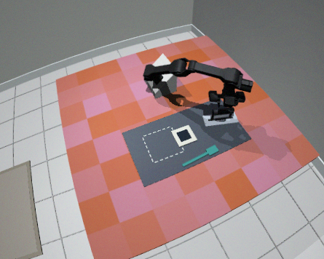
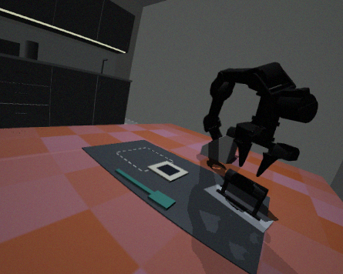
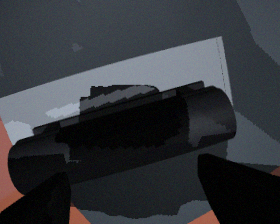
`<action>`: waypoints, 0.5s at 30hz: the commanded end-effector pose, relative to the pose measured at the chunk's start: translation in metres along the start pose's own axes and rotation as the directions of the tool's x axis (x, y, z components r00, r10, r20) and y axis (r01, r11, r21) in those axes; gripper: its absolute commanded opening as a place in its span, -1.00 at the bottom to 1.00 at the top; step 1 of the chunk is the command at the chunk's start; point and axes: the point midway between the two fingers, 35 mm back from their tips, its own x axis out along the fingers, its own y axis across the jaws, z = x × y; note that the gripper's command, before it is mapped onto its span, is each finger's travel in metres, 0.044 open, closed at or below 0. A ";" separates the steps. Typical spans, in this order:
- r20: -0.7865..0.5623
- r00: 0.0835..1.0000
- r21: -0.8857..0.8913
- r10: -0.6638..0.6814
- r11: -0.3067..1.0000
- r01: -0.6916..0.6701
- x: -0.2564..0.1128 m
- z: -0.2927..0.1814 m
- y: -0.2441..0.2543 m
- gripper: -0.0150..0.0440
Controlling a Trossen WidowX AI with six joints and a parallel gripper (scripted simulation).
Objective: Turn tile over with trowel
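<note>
One tile (image 1: 177,138) (image 2: 153,168), two trowels (image 1: 200,156) (image 2: 162,199) (image 3: 121,62)

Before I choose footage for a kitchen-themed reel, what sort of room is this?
Probably a kitchen or kitchenette: the exterior view shows dark drawer-and-door base units, wall cupboards with a light strip beneath, and what looks like a tap on the counter.

I see a pink-and-orange checkered worktop (image 1: 131,196) (image 2: 46,200). Directly on it lies a dark grey mat (image 1: 153,174) (image 2: 104,152).
</note>
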 end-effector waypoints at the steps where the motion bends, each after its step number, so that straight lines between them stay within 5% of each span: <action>1: -0.005 1.000 0.130 0.002 0.991 -0.002 0.000 -0.001 0.001 0.42; 15: -0.004 1.000 0.578 0.005 0.816 -0.002 0.000 0.000 0.002 0.42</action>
